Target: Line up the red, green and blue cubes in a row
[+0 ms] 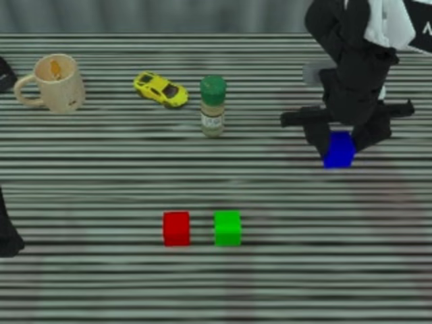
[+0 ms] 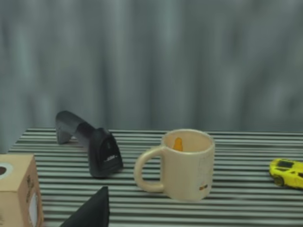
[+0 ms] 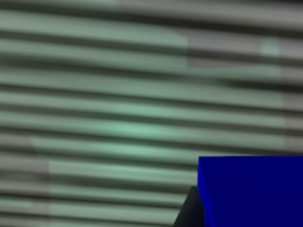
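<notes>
The red cube [image 1: 176,228] and the green cube [image 1: 227,227] sit side by side on the striped table, a small gap between them, in the front middle. The blue cube [image 1: 339,151] is farther back and to the right. My right gripper [image 1: 341,143] is shut on it, a dark finger on each side. Close up in the right wrist view, the blue cube [image 3: 251,189] has one finger [image 3: 191,211] against its side. My left gripper [image 1: 8,237] is parked at the table's left edge, open, with one finger [image 2: 92,213] showing in its wrist view.
At the back stand a cream mug [image 1: 54,82], a yellow toy car [image 1: 160,89] and a green-capped spice jar [image 1: 212,104]. The left wrist view also shows a black scanner [image 2: 94,146] and a cardboard box [image 2: 16,194] beside the mug [image 2: 187,163].
</notes>
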Robot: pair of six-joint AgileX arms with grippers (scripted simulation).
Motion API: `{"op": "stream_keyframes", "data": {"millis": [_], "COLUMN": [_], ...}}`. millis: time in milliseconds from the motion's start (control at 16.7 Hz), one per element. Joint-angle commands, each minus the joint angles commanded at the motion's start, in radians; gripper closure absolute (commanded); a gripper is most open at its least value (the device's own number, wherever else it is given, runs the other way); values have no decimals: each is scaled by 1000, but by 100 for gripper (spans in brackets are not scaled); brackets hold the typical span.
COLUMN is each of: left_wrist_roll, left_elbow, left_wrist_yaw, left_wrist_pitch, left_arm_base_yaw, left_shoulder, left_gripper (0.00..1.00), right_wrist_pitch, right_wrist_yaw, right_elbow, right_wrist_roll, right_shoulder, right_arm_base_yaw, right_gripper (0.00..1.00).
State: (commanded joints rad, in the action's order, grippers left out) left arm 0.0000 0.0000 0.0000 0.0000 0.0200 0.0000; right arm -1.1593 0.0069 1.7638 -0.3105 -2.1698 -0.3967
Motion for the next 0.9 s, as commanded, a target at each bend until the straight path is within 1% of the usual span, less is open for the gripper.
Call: {"op": "stream_keyframes", "data": {"millis": [180,360,480,720,900], "left_wrist_roll": [0,0,0,0,0], "left_elbow": [0,0,0,0,0], "left_wrist_yaw": [0,0,0,0,0], "left_wrist_pitch": [0,0,0,0,0], "left_arm_base_yaw": [0,0,0,0,0], "left_shoulder": [0,0,0,0,0], "left_gripper": [0,0,0,0,0], "right_wrist_pitch": [43,74,79,80,151], "right_wrist_yaw": [2,4,5,3,3], "right_elbow": [-175,-273,-287,-288,-333], "right_wrist_roll": [-191,-291,-306,-305,-304], "right_shoulder": [119,201,214,209,186], "right_arm_base_yaw": [-121,-203,-217,-214,-216], "right_gripper": [100,100,100,100,100]}}
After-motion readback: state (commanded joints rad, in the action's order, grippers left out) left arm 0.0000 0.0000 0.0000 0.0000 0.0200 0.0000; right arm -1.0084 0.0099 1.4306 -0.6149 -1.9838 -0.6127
